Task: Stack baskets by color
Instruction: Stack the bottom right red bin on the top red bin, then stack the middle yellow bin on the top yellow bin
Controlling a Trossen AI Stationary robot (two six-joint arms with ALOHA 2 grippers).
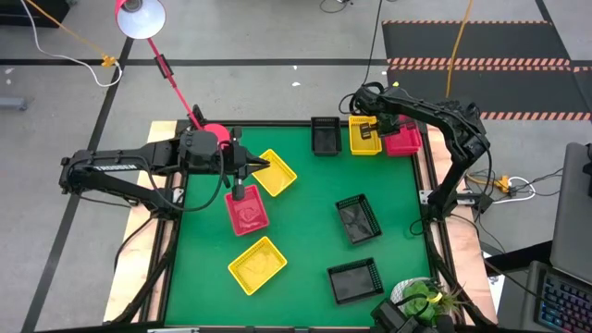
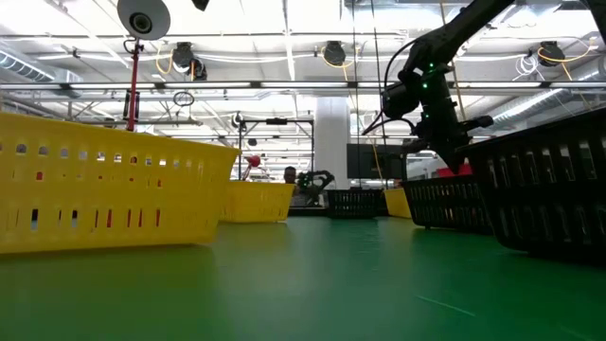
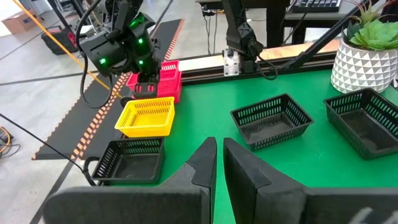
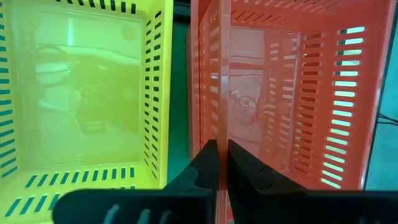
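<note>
My right gripper (image 1: 382,127) is at the table's far right corner, shut on a red basket (image 1: 404,140) that stands beside a yellow basket (image 1: 364,135). A second red basket (image 3: 155,89) seems to lie under the held one. My left gripper (image 1: 252,168) hovers shut and empty at the left, above a red basket (image 1: 247,211) and next to a yellow basket (image 1: 275,173). Another yellow basket (image 1: 257,265) lies near the front. Three black baskets (image 1: 326,135) (image 1: 358,219) (image 1: 355,280) rest flat on the green mat. My right gripper pinches the red basket's slotted side wall (image 4: 219,124), the one facing the yellow basket, at its top rim. One finger is inside the basket and one outside. The fingers come steeply from above. Whether the basket is lifted clear, I cannot tell.
A red lamp base (image 1: 215,134) with its stalk stands at the far left corner. A potted plant (image 1: 421,298) sits at the near right corner. Open green mat (image 1: 305,199) lies in the middle between the baskets.
</note>
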